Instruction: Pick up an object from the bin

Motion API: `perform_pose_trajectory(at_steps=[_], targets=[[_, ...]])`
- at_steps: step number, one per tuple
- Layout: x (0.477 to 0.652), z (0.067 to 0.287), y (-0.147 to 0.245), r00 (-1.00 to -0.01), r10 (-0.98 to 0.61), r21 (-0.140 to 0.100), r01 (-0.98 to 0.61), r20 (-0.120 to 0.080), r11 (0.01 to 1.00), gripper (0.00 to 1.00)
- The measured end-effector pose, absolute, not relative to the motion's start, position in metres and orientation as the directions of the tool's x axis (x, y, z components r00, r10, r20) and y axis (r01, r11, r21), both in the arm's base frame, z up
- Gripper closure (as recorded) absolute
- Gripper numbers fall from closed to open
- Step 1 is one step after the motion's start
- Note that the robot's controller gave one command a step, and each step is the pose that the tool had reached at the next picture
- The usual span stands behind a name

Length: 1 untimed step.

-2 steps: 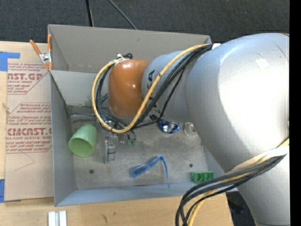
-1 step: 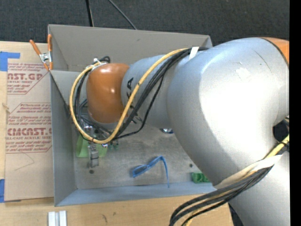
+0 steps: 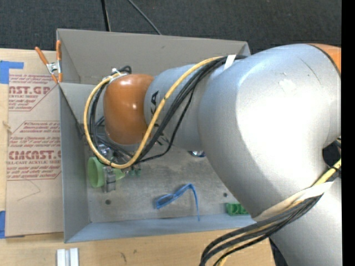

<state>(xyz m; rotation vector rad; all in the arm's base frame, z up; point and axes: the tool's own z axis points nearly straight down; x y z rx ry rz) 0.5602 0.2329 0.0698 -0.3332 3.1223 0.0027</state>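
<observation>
The arm reaches in from the right and fills much of the bin. Its orange cover and looped cables hang over the left part. Below them the gripper is low, at or close to the bin floor in the near-left part. Its tip is mostly hidden under the wrist, so I cannot tell whether it is wide or narrow, and nothing can be seen held in it.

The thing nearest is a pale green cup, which seems to lie on its side close to the left wall, just beside the gripper on its left. Whether the two touch I cannot tell. Well apart from it, a bent blue strip lies on the floor towards the near wall, and a small green bit shows at the near right, partly under the arm.

I judge the step in hand to be the reach and grasp, with the lift not yet begun, so the task is perhaps half done at best. If the green cup is the target, the next move calls for closing on its rim or body and then a straight lift. The cup is round and light and sits hard by the wall, so it may roll or get pushed against the wall instead of being caught. A check after the lift would show whether the gripper came away with it.
</observation>
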Motion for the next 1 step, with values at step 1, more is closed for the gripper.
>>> perform_pose_trajectory(at_steps=[1], targets=[[0.5774, 0.2014, 0.2297, -0.981, -0.194, 0.003, -0.194, -0.011, 0.981, 1.0]])
